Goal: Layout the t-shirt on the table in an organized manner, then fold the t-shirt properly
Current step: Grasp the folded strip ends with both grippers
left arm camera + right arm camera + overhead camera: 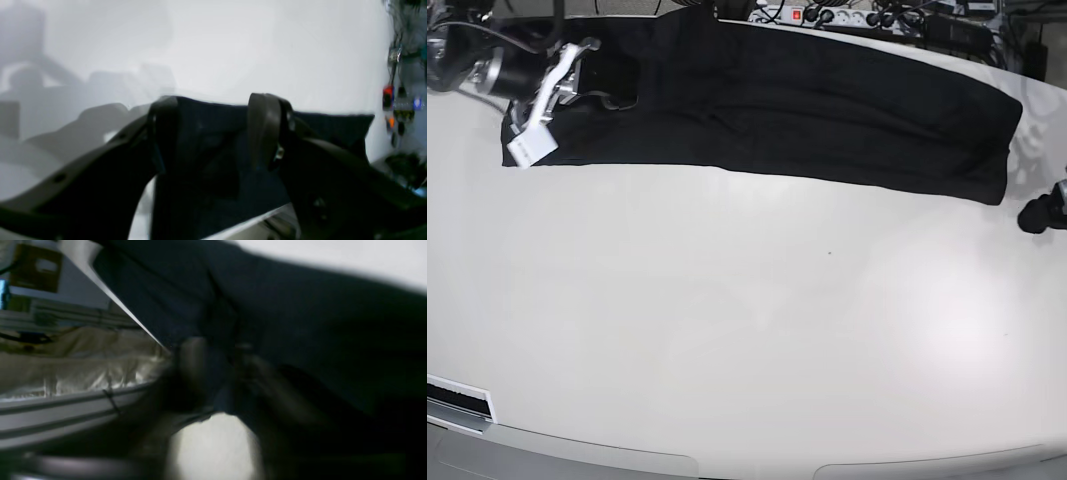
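Right gripper (612, 88), upper left of the base view, is partly closed above the t-shirt (807, 110) at its left end; the blurred wrist view leaves unclear whether cloth is actually pinched. Left gripper (213, 133) hovers with jaws half open near the shirt's edge without pinching it. The shirt lies as a long folded band across the top of the table (747, 330). The fold probably goes best if both ends lift evenly, keeping edges aligned.

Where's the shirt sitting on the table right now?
In the base view the shirt lies as a long band along the table's far edge, spanning nearly its full width, with the right tool above its left end.
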Motion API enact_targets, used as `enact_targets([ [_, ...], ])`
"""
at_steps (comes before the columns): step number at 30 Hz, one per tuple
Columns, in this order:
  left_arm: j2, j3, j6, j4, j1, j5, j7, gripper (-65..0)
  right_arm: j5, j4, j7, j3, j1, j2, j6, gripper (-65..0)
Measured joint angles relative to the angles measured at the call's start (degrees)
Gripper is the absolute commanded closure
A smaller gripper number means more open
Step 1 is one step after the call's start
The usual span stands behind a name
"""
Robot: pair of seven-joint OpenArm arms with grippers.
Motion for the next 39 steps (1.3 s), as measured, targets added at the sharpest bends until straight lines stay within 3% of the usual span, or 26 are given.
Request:
enact_targets([
  [2, -0.11, -2.01, 0.04, 0.00, -0.15, 2.84, -0.37, -34.3, -6.95, -1.84, 7.04, -2.60, 0.02, -0.24, 0.07, 0.0],
  [6, -0.02, -2.10, 0.02, 0.00, 2.01, 5.01, -1.86, -34.3, -28.72, -5.07, 22.67, -8.57, 0.31, -0.04, -0.13, 0.0],
  [9, 0.13, -1.99, 0.00, 0.00, 5.51, 5.16, -1.70, -34.3, -39.15, -6.49, 27.67, -13.66, 0.31, 0.24, -0.17, 0.0],
  [15, 0.90, -2.08, 0.04, 0.00, 9.42, 6.95, -4.59, -34.3, -53.81, -8.74, 30.84, -20.06, 0.90, 0.46, -14.32, 0.0],
  [22, 2.99, -2.05, 0.09, 0.04, 12.11, 12.70, -9.75, -34.3, -53.88, -9.49, 31.26, -20.52, 1.75, 0.57, -15.15, 0.0],
  [28, 4.72, -0.42, 0.04, 0.02, 11.63, 12.07, -9.86, -34.3, -53.88, -9.49, 31.23, -20.52, 2.08, 0.57, -15.15, 0.0],
  [34, 4.72, 5.09, -0.15, 0.26, 11.43, 10.67, -12.37, -34.3, -53.88, -9.49, 30.95, -20.52, 2.03, 0.55, -15.15, 0.0],
  [39, 5.03, 8.90, -0.37, 0.50, 11.30, 7.43, -11.04, -34.2, -53.75, -9.49, 30.91, -20.52, 2.03, 0.55, -15.80, 0.0],
])
